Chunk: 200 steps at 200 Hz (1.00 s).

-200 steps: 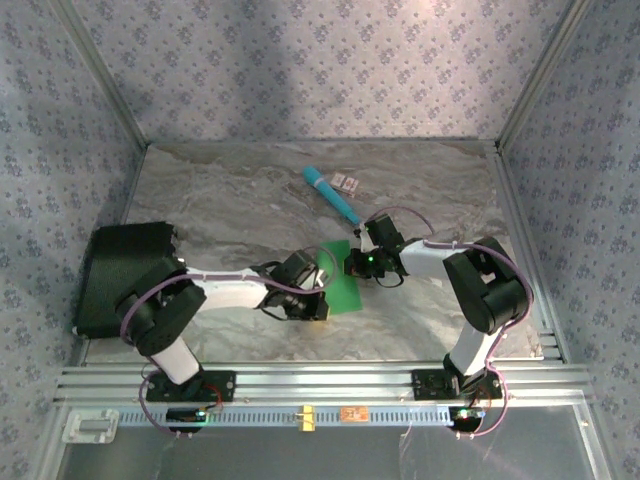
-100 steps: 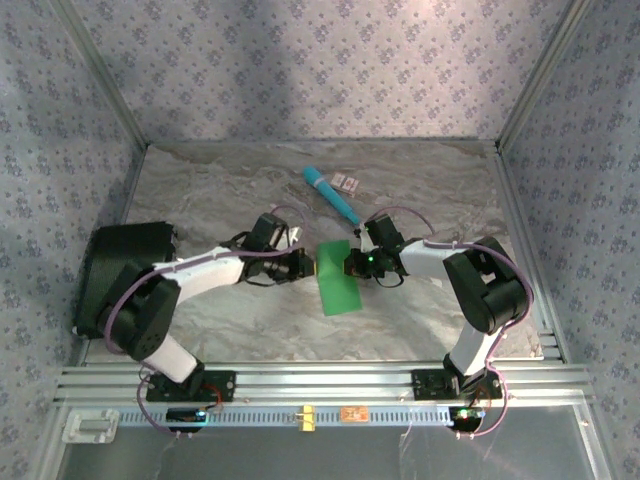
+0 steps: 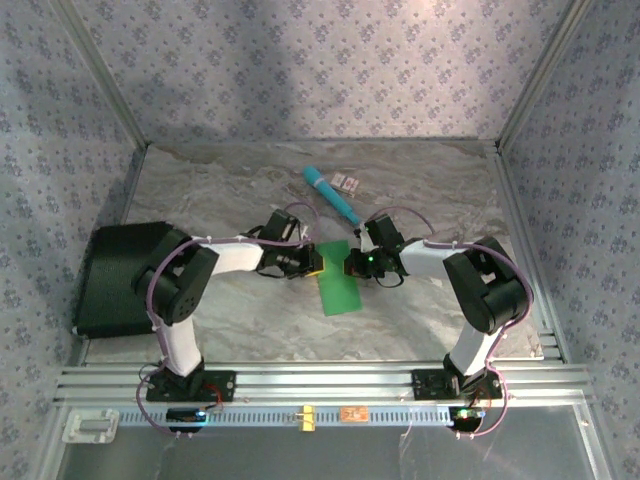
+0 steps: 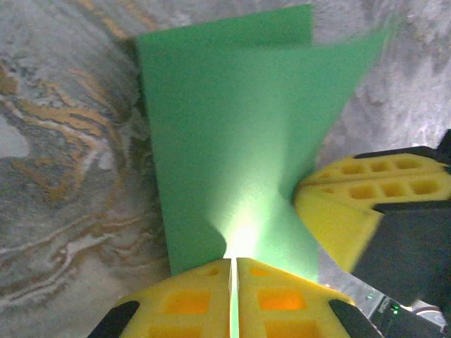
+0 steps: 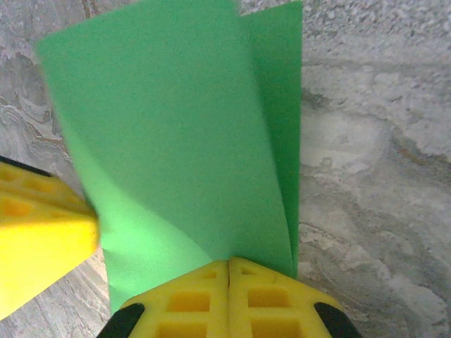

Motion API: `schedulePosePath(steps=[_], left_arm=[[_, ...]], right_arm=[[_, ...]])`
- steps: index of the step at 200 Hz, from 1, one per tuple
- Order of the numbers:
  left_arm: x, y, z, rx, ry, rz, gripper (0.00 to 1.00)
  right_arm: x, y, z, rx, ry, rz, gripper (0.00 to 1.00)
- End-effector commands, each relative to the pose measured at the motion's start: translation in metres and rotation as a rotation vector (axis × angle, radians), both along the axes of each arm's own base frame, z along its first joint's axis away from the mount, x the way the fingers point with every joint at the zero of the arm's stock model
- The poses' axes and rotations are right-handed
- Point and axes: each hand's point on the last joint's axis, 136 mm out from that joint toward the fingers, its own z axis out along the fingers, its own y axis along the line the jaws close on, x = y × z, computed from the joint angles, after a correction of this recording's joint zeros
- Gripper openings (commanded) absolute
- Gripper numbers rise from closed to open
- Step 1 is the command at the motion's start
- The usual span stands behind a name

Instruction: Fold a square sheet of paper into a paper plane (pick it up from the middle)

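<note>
- The square sheet of paper [image 3: 340, 288] is gripped by the right pincer near the middle of the table [image 3: 230, 205]. In the top view it reads as a narrow green strip.
- The left gripper [image 4: 232, 266] is nearly closed over it, not gripping it. In the left wrist view its two yellow fingers [image 4: 183, 303] are nearly together, with a thin green line showing through the gap between them.
- The right gripper [image 5: 229, 266] is clamped on the paper, its yellow pads [image 5: 183, 299] meeting flush where the sheet's edge runs in.
- Each wrist view catches the other pincer's yellow finger at the side of the frame, against the same sheet, so the two grippers sit close beside each other.
- The paper is doubled over. One layer lies flat on the marbled surface, and the upper flap lifts and curves away from it toward the pinched edge.
- From above, the left arm reaches in from the left and the right arm from the right. Their tips meet at the strip's far part, and the rest of the strip runs toward the arms' bases.
- Beyond the paper lies a teal stick [image 3: 334, 197], set on a slant, its near end close to the right arm's wrist.
- Two small cards [image 3: 346, 182] rest just beside the stick's far end.
- A black bulky object [image 3: 118, 275] sits at the table's left edge, well apart from the paper.
</note>
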Motion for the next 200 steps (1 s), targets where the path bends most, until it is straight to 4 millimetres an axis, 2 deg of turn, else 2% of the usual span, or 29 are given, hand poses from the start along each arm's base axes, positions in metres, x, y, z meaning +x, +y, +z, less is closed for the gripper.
schedulePosePath(steps=[1, 24, 44, 95, 116, 136, 164, 200], left_arm=[[0.006, 0.002, -0.009, 0.009, 0.000, 0.003, 0.10], [0.001, 0.015, -0.027, 0.056, 0.027, 0.028, 0.10], [-0.001, 0.018, -0.028, 0.067, 0.039, 0.026, 0.10], [0.017, 0.001, 0.021, -0.007, -0.034, 0.012, 0.11], [0.022, -0.005, 0.029, -0.025, -0.050, -0.011, 0.11], [0.025, -0.007, 0.021, -0.016, -0.037, -0.020, 0.11], [0.030, 0.000, -0.002, 0.015, -0.011, 0.003, 0.11], [0.026, 0.008, -0.027, 0.063, 0.032, 0.028, 0.10]], right_arm=[[-0.035, -0.034, -0.044, -0.174, 0.158, -0.030, 0.00], [-0.036, -0.035, -0.044, -0.175, 0.157, -0.031, 0.00], [-0.035, -0.035, -0.044, -0.177, 0.156, -0.033, 0.00], [-0.035, -0.036, -0.044, -0.181, 0.154, -0.034, 0.00], [-0.035, -0.036, -0.044, -0.182, 0.152, -0.035, 0.00], [-0.035, -0.036, -0.045, -0.183, 0.155, -0.036, 0.00], [-0.036, -0.036, -0.045, -0.181, 0.153, -0.035, 0.00], [-0.036, -0.037, -0.044, -0.185, 0.152, -0.035, 0.00]])
